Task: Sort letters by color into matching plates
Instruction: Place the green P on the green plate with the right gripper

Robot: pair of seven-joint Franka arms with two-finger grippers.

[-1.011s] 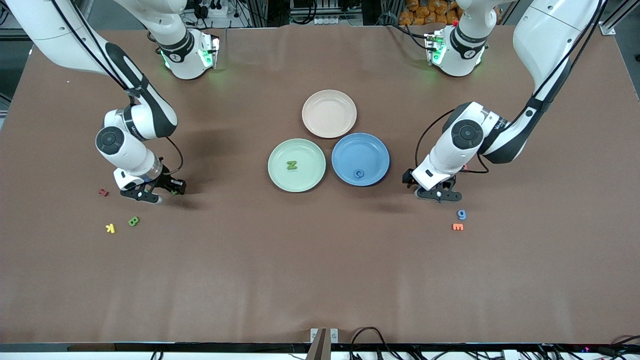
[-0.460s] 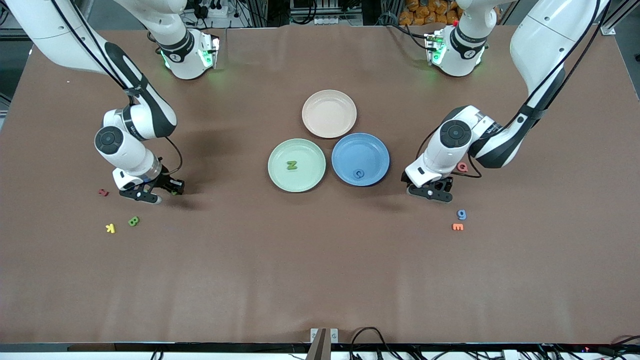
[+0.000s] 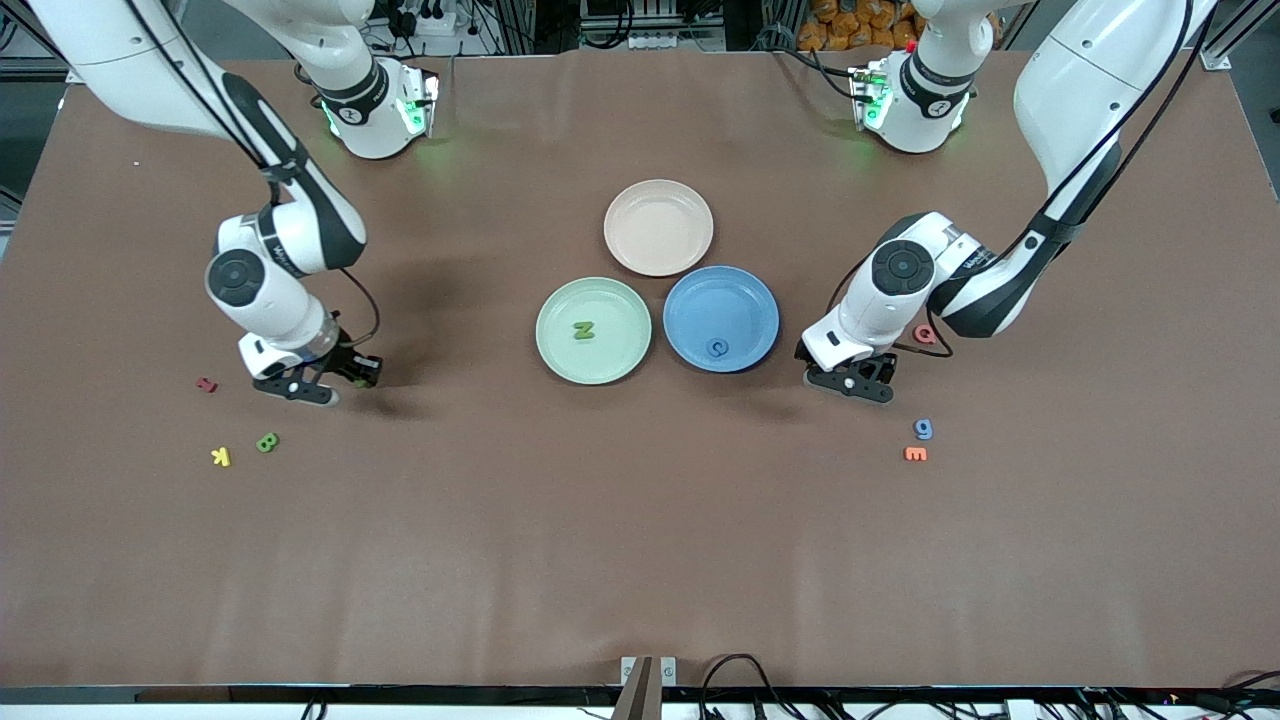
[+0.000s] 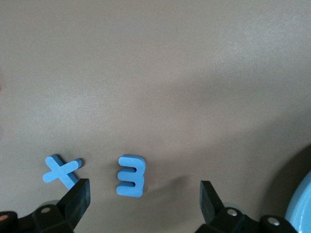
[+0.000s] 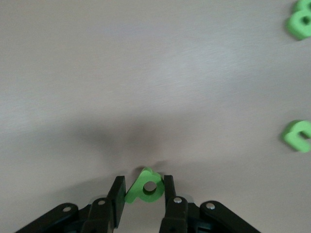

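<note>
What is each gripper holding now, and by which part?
The right gripper pinches a green letter across its sides, above the table. The left gripper is open, holding nothing.

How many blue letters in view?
4. C in the blue plate; g on the table beside the orange letter; X and m under the open left gripper. Others may be hidden.
</note>
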